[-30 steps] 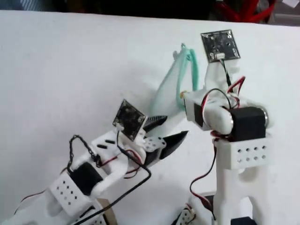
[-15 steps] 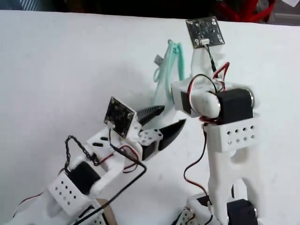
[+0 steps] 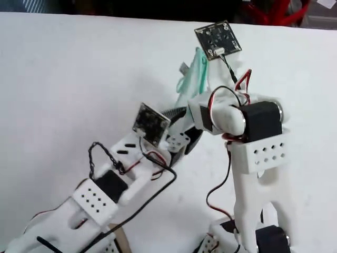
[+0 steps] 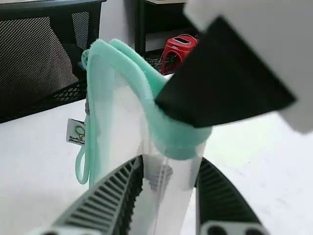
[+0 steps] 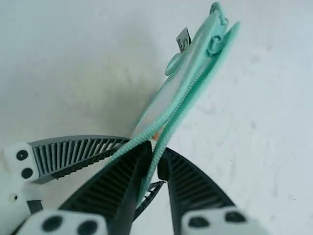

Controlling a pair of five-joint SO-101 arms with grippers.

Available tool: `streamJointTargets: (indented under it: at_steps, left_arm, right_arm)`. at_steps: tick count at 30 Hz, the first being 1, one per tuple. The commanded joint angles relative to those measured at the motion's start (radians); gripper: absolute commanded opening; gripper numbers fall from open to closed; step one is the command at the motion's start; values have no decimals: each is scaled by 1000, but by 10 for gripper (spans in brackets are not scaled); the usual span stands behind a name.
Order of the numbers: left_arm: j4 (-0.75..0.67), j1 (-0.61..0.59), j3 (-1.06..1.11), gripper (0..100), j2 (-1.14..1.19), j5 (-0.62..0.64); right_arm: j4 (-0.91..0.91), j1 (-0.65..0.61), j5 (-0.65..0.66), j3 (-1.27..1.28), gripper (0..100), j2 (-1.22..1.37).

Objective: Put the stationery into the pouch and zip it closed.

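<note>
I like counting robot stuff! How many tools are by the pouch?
2. The left tool sits open around the clear pouch; the right tool is pinched shut on its green zipper edge.

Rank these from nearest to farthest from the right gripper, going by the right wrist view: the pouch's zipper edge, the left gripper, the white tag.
1. Zipper edge of the pouch: clamped in the right gripper.
2. Left gripper: alongside, open, straddling the pouch close to the held spot.
3. White tag: up near the pouch's far end.
</note>
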Motion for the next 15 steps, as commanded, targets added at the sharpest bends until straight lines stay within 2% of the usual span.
streamJointTargets:
  at_steps: [1, 7, 11, 15]
  left_arm:
    - [-32, -8, -29, 107, 19, -35]
    - [-32, -102, -29, 22, 19, -40]
    - [-32, -162, -28, 24, 19, -35]
    - [-32, -183, -25, 24, 24, -34]
  right_arm:
    - [21, -48, 25, 71, 19, -12]
    - [21, -50, 43, 109, 19, -42]
    - [21, -54, 107, 109, 21, -113]
    - [22, -56, 117, 106, 22, -203]
